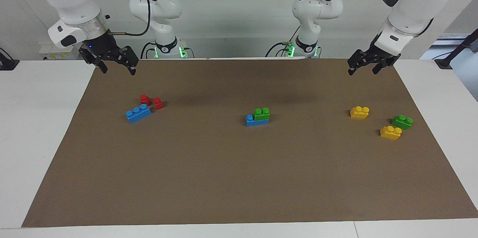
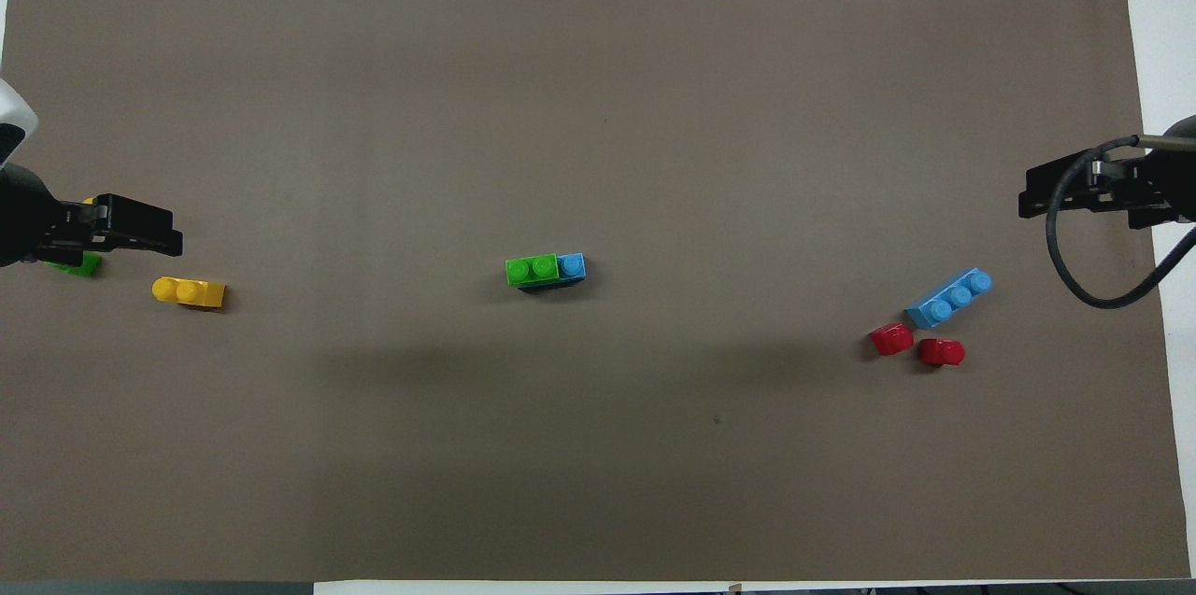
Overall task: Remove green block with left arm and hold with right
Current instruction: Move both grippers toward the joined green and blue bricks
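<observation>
Green two-stud plastic brick stacked on blue plastic brick, mat centre; light, rigid, slick: pinch its long sides. Left gripper, at two o'clock in the facing view, and right gripper, at ten, both wide, empty

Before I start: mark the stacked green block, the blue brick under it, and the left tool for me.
green block [image 1: 262, 113]: facing view, on its front face below the studs.
blue brick [image 1: 254, 121]: facing view, on its front face under the green block.
left tool [image 1: 365, 67]: facing view, midway between its fingertips, over the mat's edge.
</observation>
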Robot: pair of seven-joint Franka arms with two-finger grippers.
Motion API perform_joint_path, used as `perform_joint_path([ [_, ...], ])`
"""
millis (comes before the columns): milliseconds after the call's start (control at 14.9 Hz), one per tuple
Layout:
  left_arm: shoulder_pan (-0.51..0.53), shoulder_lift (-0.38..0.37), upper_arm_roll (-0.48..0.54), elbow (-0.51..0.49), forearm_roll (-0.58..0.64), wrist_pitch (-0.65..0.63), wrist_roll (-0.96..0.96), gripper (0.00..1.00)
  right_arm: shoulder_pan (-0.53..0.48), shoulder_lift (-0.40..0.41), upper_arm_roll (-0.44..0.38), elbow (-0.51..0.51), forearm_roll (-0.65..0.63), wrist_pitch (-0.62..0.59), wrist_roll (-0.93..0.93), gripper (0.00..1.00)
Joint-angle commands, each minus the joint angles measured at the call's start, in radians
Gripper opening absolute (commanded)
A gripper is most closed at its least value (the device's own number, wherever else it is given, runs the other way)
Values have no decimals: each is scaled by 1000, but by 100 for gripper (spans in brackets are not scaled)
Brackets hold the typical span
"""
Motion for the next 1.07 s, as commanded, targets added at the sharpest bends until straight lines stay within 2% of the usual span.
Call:
perform_joint_path([
  [0,8,-10,-3,6,-10,-9,12,100,-13,4,10,7,-25,6,-23,100],
  [268,8,-10,-3,5,-8,-8,9,100,-13,-8,11,-24,-3,9,16,100],
  [403,6,-14,-4,-8,-10,7,-30,100,-1,-40,13,-93,9,76,157,100],
  [537,-6,-19,-7,-18,-13,30,-215,100,19,-54,33,-137,38,137,432,100],
  [671,-18,-28,-26,-41,-17,78,-396,100,89,-31,34,-142,49,153,718,100],
  [872,-125,-84,-32,-176,-18,214,-735,100,140,19,34,-165,166,228,1058,100],
  [1007,-199,-124,-33,-262,-18,276,-994,100,168,64,33,-188,251,289,1200,100],
])
